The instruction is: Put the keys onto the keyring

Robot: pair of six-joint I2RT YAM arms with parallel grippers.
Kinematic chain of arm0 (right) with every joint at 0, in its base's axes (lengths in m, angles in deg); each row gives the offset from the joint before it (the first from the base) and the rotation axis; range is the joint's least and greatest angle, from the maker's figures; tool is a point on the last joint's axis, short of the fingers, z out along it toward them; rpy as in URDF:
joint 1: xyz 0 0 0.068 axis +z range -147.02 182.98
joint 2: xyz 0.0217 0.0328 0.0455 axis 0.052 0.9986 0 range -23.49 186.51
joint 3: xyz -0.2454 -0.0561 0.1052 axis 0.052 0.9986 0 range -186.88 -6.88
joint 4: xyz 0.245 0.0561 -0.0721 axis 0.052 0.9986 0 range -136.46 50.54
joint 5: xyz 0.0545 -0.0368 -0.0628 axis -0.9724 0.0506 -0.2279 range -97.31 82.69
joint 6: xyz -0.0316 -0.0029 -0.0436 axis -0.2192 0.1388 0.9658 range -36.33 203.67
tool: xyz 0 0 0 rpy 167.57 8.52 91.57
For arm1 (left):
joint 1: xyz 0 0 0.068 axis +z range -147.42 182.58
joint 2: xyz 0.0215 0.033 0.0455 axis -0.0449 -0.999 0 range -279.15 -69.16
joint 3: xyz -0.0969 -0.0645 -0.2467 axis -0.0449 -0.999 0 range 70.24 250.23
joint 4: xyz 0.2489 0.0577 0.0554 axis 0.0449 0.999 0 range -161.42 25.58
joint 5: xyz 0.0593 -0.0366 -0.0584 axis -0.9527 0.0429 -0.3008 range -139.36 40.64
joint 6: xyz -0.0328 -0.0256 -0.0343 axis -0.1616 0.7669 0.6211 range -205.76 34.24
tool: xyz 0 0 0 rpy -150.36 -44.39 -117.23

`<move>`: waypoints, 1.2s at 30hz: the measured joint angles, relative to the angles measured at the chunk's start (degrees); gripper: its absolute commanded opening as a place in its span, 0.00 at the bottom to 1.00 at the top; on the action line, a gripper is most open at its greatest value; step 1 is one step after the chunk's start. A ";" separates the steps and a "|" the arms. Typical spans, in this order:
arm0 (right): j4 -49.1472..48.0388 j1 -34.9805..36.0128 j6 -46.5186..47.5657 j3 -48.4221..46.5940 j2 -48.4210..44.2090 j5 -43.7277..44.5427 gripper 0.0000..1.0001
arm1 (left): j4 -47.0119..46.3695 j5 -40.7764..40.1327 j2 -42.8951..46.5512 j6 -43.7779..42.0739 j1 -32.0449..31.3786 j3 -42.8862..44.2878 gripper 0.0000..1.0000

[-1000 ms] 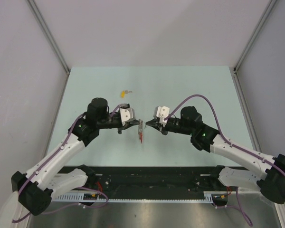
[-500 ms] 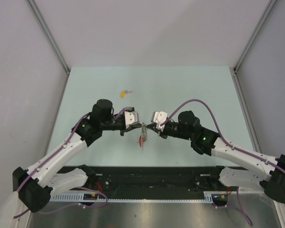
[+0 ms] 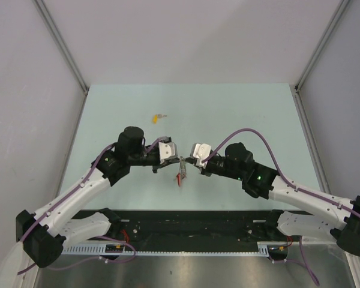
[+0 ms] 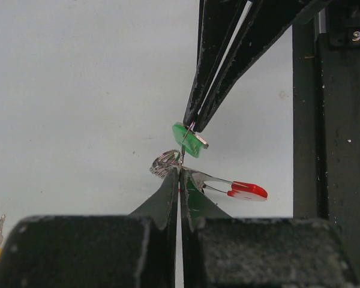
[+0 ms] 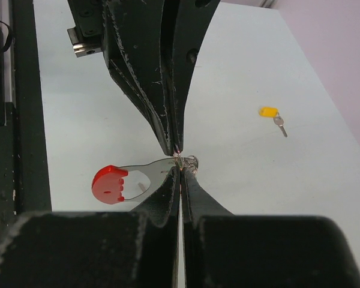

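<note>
A: Where is the left tool (image 3: pixel 171 161)?
B: Just left of centre in the top view. Its jaws are pressed together on the metal coil of the keyring (image 4: pixel 165 162), and in its own wrist view the red tag (image 4: pixel 247 191) trails to the lower right.

A: And the green key (image 4: pixel 189 139)?
B: Just above that coil, touching it or nearly so. The right tool (image 3: pixel 188 164) has it pinched by the head and points in from the right, tip to tip with the left one. Both tools lie along one line across the frame, so I'd judge the key has to feed leftward along that line.

A: Is it threaded on yet?
B: I cannot tell, since the joint is tiny and the tips crowd it.

A: The other key?
B: The yellow key (image 5: pixel 269 111) lies flat on the counter (image 3: pixel 240 114) at the upper right of the right wrist view, well apart from both tools, with its blade pointing lower right
</note>
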 measured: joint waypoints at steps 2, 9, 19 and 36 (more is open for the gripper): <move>0.04 0.07 0.13 0.00 0.00 0.31 0.00 | 0.00 -0.04 0.00 0.00 -0.04 0.00 0.01; 0.37 0.42 1.14 0.00 0.00 1.05 0.00 | 0.02 -0.04 0.00 -0.02 -0.15 0.00 0.00; 1.09 0.70 2.14 0.02 0.02 0.94 0.00 | 0.24 -0.15 0.00 -0.42 -0.31 0.00 0.00; 2.14 0.85 2.80 0.02 0.02 0.94 0.00 | 0.39 -0.39 0.00 -0.74 -0.33 0.00 0.00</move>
